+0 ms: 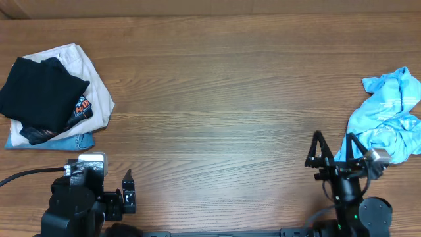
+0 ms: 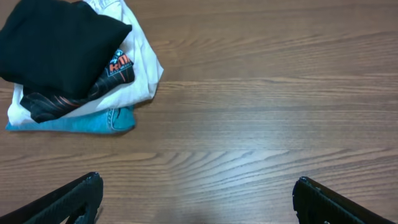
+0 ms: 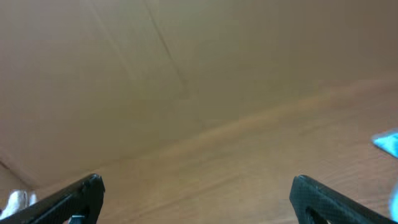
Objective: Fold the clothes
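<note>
The clothes [image 1: 39, 92], a plain black garment, lie folded on top of a pile at the table's far left; the left wrist view shows them [image 2: 56, 46] at its upper left. My left gripper [image 2: 198, 180] is open over bare wood, well short of the pile, with nothing between its fingers. In the overhead view it [image 1: 99, 172] sits at the front left edge. At the front right, my right gripper [image 1: 334, 137] is open and empty too, and its wrist view [image 3: 198, 179] shows only wood between the fingers.
Under the black garment lie a black jersey with orange-and-white print [image 1: 80, 108], a cream-white garment [image 1: 92, 82] and blue denim [image 1: 75, 140]. A crumpled light blue tee [image 1: 388, 118] lies at the right edge, just right of my right gripper.
</note>
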{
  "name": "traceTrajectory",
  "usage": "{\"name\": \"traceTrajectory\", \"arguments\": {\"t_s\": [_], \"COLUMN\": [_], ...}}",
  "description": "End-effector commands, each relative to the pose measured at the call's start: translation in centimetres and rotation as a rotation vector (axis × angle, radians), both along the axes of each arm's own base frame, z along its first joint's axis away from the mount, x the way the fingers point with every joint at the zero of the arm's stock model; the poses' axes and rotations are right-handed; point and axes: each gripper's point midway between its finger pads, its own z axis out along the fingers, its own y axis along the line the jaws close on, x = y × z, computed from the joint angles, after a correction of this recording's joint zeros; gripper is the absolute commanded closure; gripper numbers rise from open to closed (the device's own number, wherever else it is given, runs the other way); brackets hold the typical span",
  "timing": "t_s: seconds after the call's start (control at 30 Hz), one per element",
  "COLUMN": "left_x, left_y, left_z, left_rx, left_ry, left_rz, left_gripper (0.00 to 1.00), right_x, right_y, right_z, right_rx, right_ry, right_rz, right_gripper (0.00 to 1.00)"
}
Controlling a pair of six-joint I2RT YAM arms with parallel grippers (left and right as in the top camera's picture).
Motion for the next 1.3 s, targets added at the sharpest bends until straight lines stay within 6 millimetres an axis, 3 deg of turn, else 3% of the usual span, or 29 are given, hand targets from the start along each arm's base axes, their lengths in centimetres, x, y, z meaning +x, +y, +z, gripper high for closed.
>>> {"name": "traceTrajectory", "arguments": {"t_s": [0.0, 0.13, 0.23, 0.27, 0.33, 1.27], "left_x": [0.0, 0.0, 0.0, 0.0, 0.0, -0.2], "left_y": [0.2, 0.2, 0.2, 0.2, 0.2, 0.3], "left_z": [0.1, 0.1, 0.1, 0.1, 0.1, 0.3], "left_rx": [-0.003, -0.003, -0.003, -0.003, -0.003, -0.008], "left_ry": [-0.009, -0.009, -0.009, -0.009, -0.009, -0.025], "left_rz": [0.013, 0.013, 0.013, 0.013, 0.014, 0.014], "left_gripper": [0.00, 0.00, 0.00, 0.00, 0.00, 0.00], "right_x": [0.9, 1.6, 2.4, 2.6, 2.6, 2.6], "right_y": [0.4, 0.4, 0.3, 0.3, 0.6, 0.6], "right_z": [-1.0, -2.6, -6.2, -8.4, -7.8, -8.1], "right_rx": [-0.093, -0.250, -0.277, -0.230, -0.229, -0.230], "right_ry": [-0.056, -0.081, -0.009, 0.048, 0.024, 0.039], "right_rz": [0.014, 0.002, 0.002, 0.013, 0.028, 0.030], "right_gripper": [0.00, 0.00, 0.00, 0.00, 0.00, 0.00]}}
